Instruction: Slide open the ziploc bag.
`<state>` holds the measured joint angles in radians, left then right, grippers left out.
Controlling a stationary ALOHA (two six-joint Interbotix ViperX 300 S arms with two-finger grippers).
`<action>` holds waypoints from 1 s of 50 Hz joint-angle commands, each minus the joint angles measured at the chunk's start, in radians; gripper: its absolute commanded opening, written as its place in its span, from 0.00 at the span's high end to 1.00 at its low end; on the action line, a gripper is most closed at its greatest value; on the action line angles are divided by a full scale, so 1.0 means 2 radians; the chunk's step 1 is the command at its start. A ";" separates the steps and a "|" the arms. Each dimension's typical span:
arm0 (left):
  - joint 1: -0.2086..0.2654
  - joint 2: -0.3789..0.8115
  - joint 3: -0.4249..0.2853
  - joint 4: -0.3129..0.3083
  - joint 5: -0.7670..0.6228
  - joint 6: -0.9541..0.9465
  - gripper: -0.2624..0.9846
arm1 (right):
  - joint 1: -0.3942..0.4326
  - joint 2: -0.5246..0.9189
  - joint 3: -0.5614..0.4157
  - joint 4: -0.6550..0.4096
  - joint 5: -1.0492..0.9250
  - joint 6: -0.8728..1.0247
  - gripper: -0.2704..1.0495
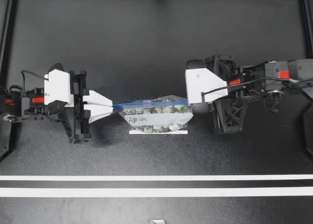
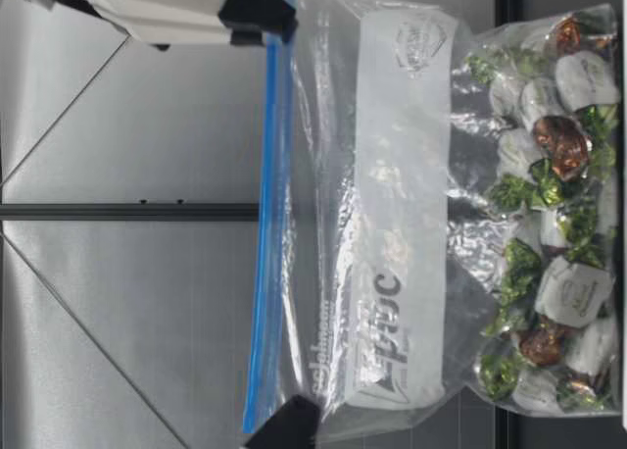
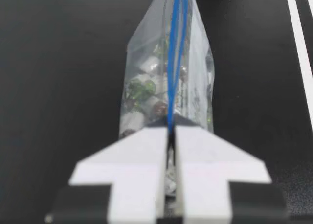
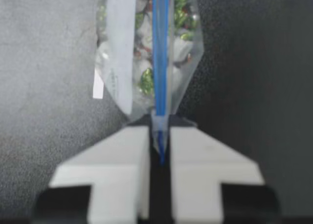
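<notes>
Just below the middle of the top view, the bag (image 1: 156,117) is held upright, its blue zip (image 1: 151,104) running left to right between our two grippers. Our left gripper (image 1: 113,106) pinches narrow on the zip's left end and our right gripper (image 1: 190,105) on its right end, so neither is nearer; we judge the opening slide must run along that line.

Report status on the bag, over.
Left jaws shut on ziploc bag at one zip end, right jaws at the other. Bag upright, stretched between, candies inside. Nothing in the way.
</notes>
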<state>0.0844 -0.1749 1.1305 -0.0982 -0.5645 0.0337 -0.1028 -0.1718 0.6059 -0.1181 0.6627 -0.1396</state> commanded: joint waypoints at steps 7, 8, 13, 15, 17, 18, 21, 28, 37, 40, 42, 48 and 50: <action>0.002 -0.005 -0.003 0.000 -0.002 0.001 0.94 | -0.006 -0.025 0.012 -0.001 0.003 0.001 0.91; 0.002 -0.005 -0.003 0.000 -0.003 0.001 0.94 | -0.005 -0.026 0.013 -0.001 0.003 0.001 0.91; 0.002 -0.005 -0.005 0.000 -0.002 0.001 0.94 | -0.005 -0.028 0.018 -0.001 0.000 0.001 0.91; 0.002 -0.005 -0.006 0.000 -0.002 0.001 0.94 | -0.006 -0.028 0.018 -0.001 -0.001 0.001 0.91; 0.002 -0.005 -0.006 0.000 -0.002 0.001 0.94 | -0.005 -0.028 0.019 0.000 -0.002 0.001 0.91; 0.002 -0.005 -0.007 0.000 -0.002 0.001 0.94 | -0.006 -0.028 0.018 0.001 -0.002 0.002 0.91; 0.002 -0.005 -0.006 0.000 -0.002 0.001 0.94 | -0.005 -0.028 0.018 0.001 -0.008 0.002 0.91; 0.002 -0.008 -0.005 0.002 -0.002 0.001 0.92 | -0.005 -0.028 0.020 0.003 -0.022 0.002 0.91; 0.002 -0.009 -0.006 0.002 -0.002 -0.001 0.74 | -0.005 -0.026 0.026 0.005 -0.039 0.005 0.85; 0.002 -0.010 -0.009 0.002 0.000 -0.002 0.62 | -0.005 -0.028 0.028 0.005 -0.045 0.009 0.80; 0.002 -0.010 -0.010 0.002 0.001 -0.002 0.55 | -0.006 -0.028 0.030 0.005 -0.049 0.012 0.75; 0.002 -0.010 -0.015 0.002 0.001 -0.002 0.46 | -0.006 -0.031 0.035 0.005 -0.054 0.014 0.61; 0.002 -0.011 -0.015 0.002 0.000 -0.002 0.47 | -0.005 -0.032 0.037 0.005 -0.058 0.015 0.56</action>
<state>0.0859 -0.1779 1.1229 -0.0951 -0.5599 0.0307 -0.1058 -0.2102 0.6857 -0.1104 0.5630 -0.1135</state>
